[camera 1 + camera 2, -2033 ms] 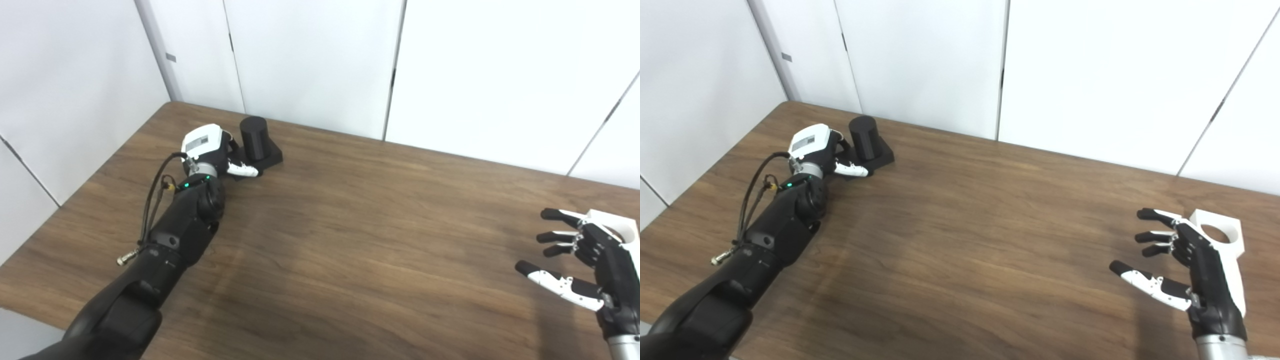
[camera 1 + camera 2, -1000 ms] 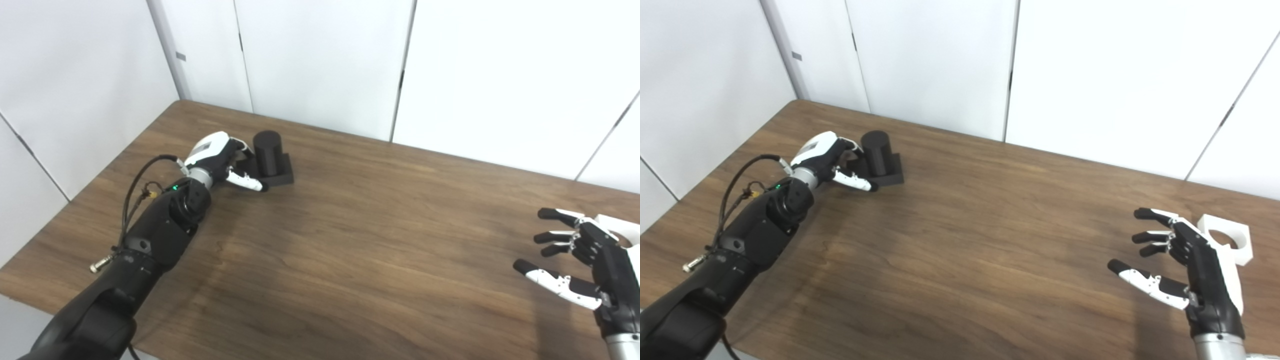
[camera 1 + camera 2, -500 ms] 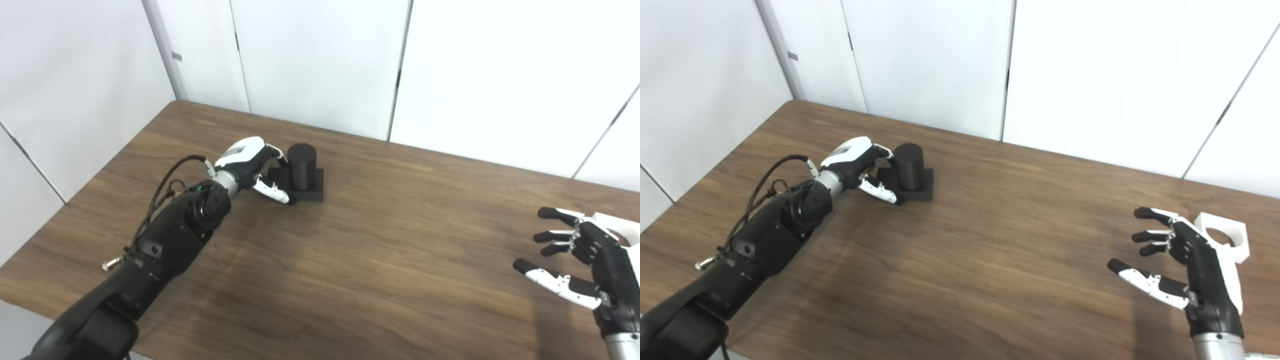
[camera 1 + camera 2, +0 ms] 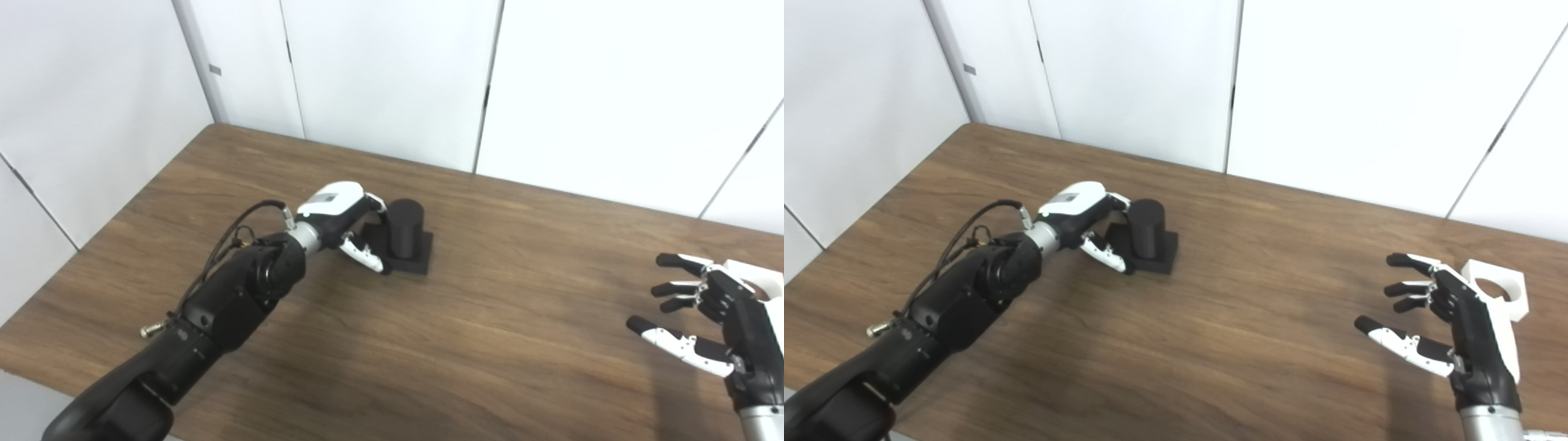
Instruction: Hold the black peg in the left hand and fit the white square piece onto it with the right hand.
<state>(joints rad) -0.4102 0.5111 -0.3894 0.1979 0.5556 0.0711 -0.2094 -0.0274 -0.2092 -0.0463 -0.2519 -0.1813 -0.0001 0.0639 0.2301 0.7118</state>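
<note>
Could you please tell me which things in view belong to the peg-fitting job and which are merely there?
Belonging to the job:
black peg, slid along the table by the left hand
white square piece, beside the open right hand

Merely there:
wooden table
white wall panels

The setting is a plain indoor test space of the laboratory or robot-workcell type. A wood-grain table (image 4: 490,318) with a bare brown top fills the near and middle ground. Smooth white wall panels (image 4: 380,73), divided by narrow vertical seams, enclose the table on the far side and the left side. No household or shop fittings appear. The exposed cable (image 4: 226,245) on the robot's left arm matches a test rig.
</note>
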